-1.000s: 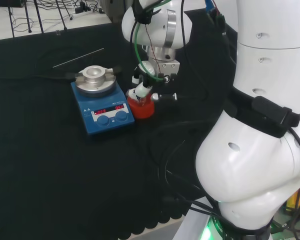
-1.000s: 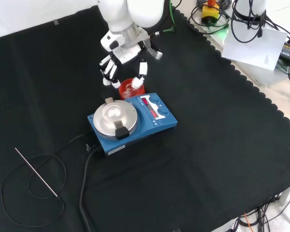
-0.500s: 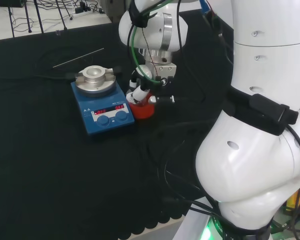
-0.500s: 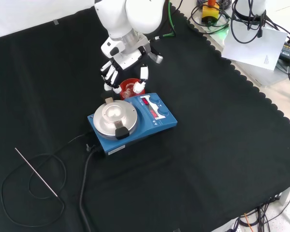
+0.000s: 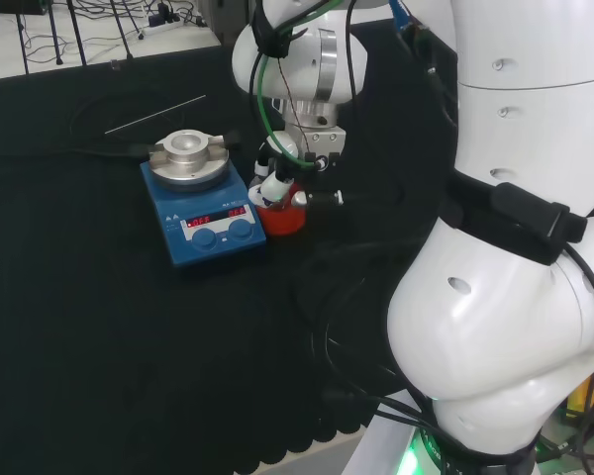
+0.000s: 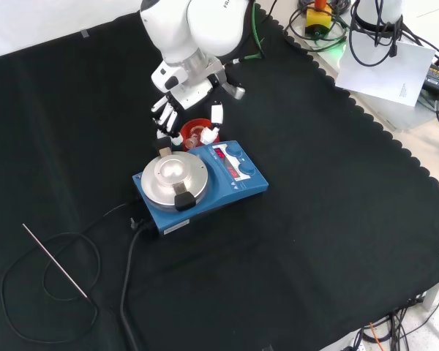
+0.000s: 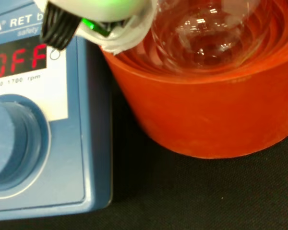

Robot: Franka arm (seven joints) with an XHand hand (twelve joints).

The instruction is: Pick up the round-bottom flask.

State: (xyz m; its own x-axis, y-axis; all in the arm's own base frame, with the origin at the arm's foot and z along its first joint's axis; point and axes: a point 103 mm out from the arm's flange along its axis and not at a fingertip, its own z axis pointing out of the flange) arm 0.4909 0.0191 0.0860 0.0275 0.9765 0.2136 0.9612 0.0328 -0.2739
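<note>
The round-bottom flask (image 7: 206,33) sits in a red ribbed stand (image 6: 196,131) pressed right beside the blue stirrer plate (image 6: 202,183). The hand (image 6: 186,99) hangs over it with fingers spread to either side – seemingly not yet closed round the glass. A thin metal rod (image 6: 55,262) and black cable (image 6: 128,292) lie well apart – nearer in the front view.

On the black cloth (image 6: 336,190) of the bench, a blue stirrer plate (image 6: 202,183) stands with a red ribbed stand (image 6: 197,131) just beside it, a thin metal rod (image 6: 55,262) well apart.
</note>
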